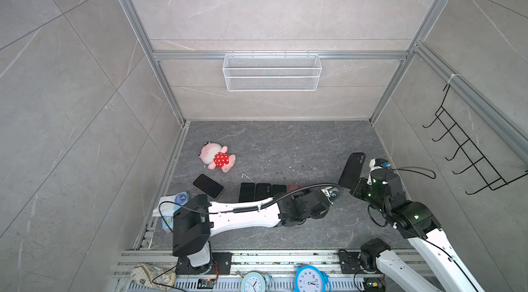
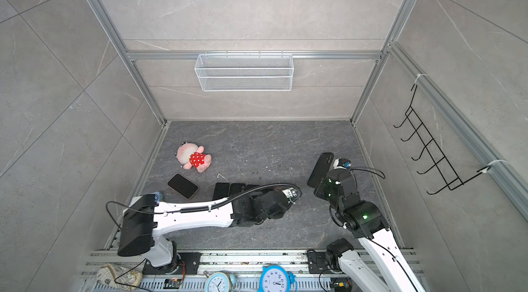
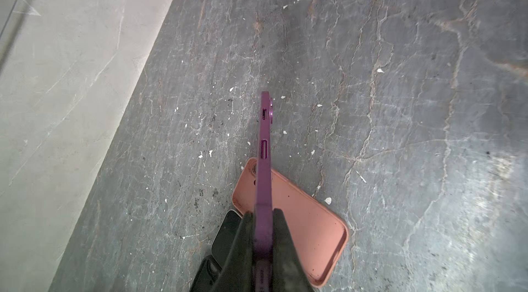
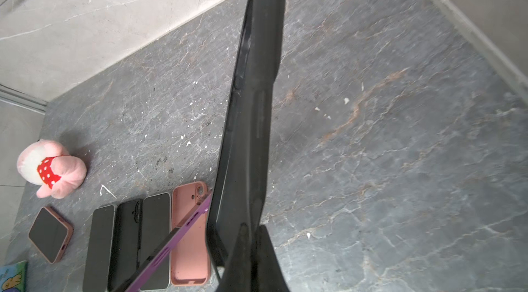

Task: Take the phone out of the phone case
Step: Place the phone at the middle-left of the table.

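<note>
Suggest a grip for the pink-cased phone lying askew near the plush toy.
I'd pinch the cased phone across its two long edges near mid-length, coming straight down from above. It lies flat, screen up, with bare floor along both long sides, apart from the plush toy and the row of phones.

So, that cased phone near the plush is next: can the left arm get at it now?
Probably not yet: the left claw is shut on the purple phone. Otherwise the cased phone lies uncovered on the table, on that arm's side.
</note>
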Robot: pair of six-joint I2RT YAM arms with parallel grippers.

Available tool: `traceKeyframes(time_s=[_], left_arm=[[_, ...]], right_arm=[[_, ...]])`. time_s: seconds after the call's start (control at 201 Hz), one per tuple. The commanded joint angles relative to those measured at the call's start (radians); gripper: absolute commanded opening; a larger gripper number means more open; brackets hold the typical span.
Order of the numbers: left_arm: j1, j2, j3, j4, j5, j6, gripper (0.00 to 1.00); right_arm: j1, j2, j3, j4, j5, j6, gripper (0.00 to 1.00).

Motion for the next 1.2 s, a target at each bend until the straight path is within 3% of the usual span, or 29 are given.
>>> traceKeyframes(time_s=[0.0, 0.419, 0.703, 0.897, 1.026, 1.191], left_arm=[[-0.042, 0.078, 0.132, -0.068, -0.123, 0.055, 0.00], [-0.132, 0.416, 0.439, -0.389, -0.327, 0.004, 0.00], [-0.152, 0.635, 0.643, -0.658, -0.344, -0.101, 0.00], [-0.162, 0.700, 0.681, -0.679, -0.316, -0.150, 0.00], [-0.167, 0.714, 0.678, -0.674, -0.309, -0.165, 0.15], [-0.167, 0.714, 0.640, -0.627, -0.300, -0.171, 0.26]], right_arm=[[-0.021, 0.022, 0.019, -0.061, -0.031, -0.049, 0.00], [-0.191, 0.061, 0.000, -0.030, -0.202, -0.117, 0.00], [-0.246, 0.104, -0.069, 0.051, -0.351, -0.096, 0.00], [-0.246, 0.132, -0.133, 0.113, -0.404, -0.070, 0.00], [-0.247, 0.142, -0.155, 0.134, -0.417, -0.062, 0.00], [-0.246, 0.152, -0.180, 0.149, -0.433, -0.059, 0.00]])
